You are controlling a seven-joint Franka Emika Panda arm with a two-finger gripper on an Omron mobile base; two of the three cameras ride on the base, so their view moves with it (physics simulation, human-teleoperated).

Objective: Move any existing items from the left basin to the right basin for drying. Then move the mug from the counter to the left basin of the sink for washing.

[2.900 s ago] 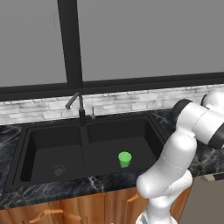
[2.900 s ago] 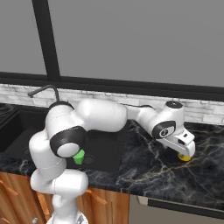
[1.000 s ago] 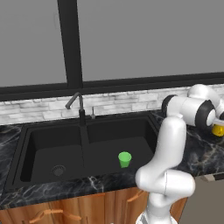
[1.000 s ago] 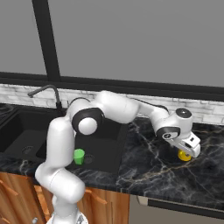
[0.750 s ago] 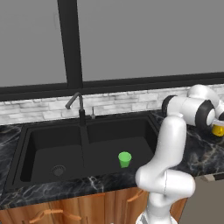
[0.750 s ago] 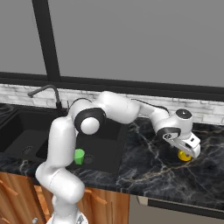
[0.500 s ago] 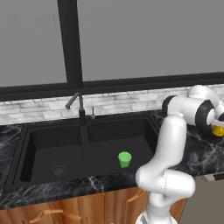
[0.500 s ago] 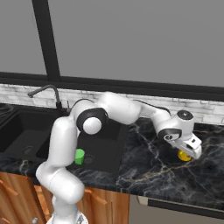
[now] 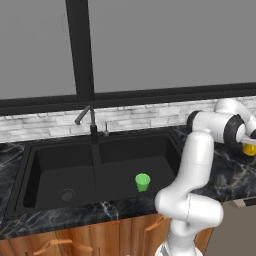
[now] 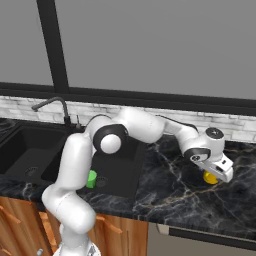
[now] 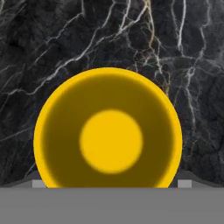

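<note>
Since the look nearly three seconds back the arm has shifted its elbow a little, and over the last second the hand (image 10: 216, 171) has sunk a little closer over the mug (image 10: 210, 177); nothing else has shifted, and the green cup (image 9: 142, 182) stands upright where it was, in the right basin (image 9: 159, 165) of the sink (image 9: 30, 155), near its front wall; the left basin (image 9: 50, 170) holds nothing but its drain

The mug sits on the desk (image 10: 170, 195), well to the right of the sink, and the hand hangs directly above it, pointing down; seen from the hand, the yellow rim (image 11: 108, 128) is dead centre with the open mouth facing up, a finger tip (image 11: 39, 180) just peeping out at either side of it; so the hand is spread wide, astride the mug and gripping nothing yet

To my eye the first half of the job is done and this is the pick-up of the mug; to do it well I would keep the hand plumb and centred, lower until the tips are well below the rim, then squeeze evenly; the wall is round and looks slick, so a high or lopsided pinch may squirt it sideways; lift straight before swinging across to the left basin
</note>
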